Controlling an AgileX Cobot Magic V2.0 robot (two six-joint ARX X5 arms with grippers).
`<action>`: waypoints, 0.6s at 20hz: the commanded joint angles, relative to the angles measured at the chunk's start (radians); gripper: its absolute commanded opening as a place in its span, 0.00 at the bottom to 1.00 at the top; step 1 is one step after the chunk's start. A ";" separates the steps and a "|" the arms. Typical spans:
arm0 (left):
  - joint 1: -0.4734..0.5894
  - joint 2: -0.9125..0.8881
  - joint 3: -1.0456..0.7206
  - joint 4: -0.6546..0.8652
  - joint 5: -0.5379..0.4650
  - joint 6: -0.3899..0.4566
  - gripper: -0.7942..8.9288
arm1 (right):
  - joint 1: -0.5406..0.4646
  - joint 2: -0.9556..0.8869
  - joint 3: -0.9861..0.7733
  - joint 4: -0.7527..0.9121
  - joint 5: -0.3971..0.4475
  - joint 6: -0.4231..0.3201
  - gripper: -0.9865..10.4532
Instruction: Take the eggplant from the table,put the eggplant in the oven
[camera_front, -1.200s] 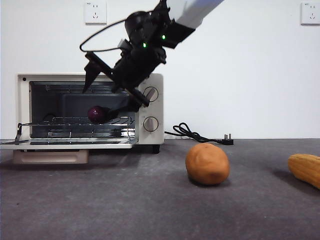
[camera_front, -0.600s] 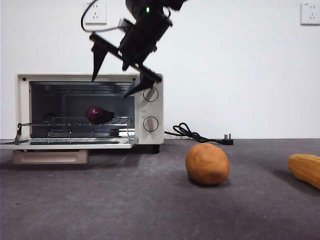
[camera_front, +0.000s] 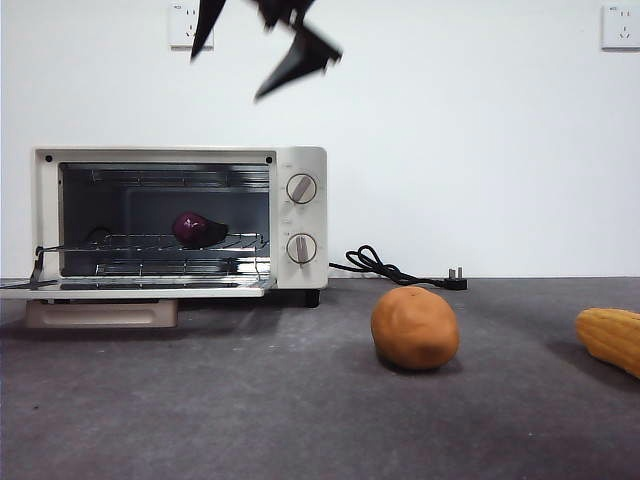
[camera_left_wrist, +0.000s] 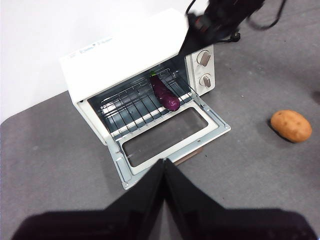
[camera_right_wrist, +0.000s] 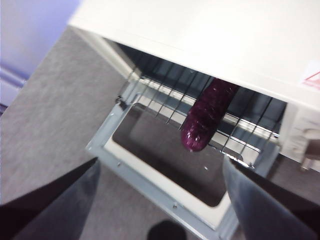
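Lying on the wire rack (camera_left_wrist: 131, 102) inside the oven (camera_front: 300, 160) is the eggplant (camera_front: 197, 229), free of any grip, with the door (camera_left_wrist: 167, 137) folded flat down. Right gripper (camera_front: 262, 48) hangs high above the oven, jaws spread and holding nothing. Left gripper (camera_left_wrist: 164, 170) sits closed over the table (camera_front: 300, 400), potato (camera_front: 415, 327) off beside.

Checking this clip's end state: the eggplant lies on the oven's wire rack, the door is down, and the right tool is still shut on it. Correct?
Not quite. The right tool is open and holds nothing; the front view shows it high above the oven, clear of it. The rest holds: the eggplant lies on the wire rack with the door down, as the left wrist view shows.
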 joint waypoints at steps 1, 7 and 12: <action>-0.004 -0.002 -0.007 0.005 -0.003 -0.003 0.08 | 0.002 0.010 0.143 -0.122 -0.001 -0.068 0.45; -0.004 -0.002 -0.007 0.005 -0.003 -0.004 0.08 | 0.002 -0.029 0.326 -0.145 -0.082 -0.034 0.44; -0.004 -0.002 -0.007 0.005 -0.003 -0.004 0.08 | 0.002 -0.129 0.324 -0.145 -0.080 -0.041 0.44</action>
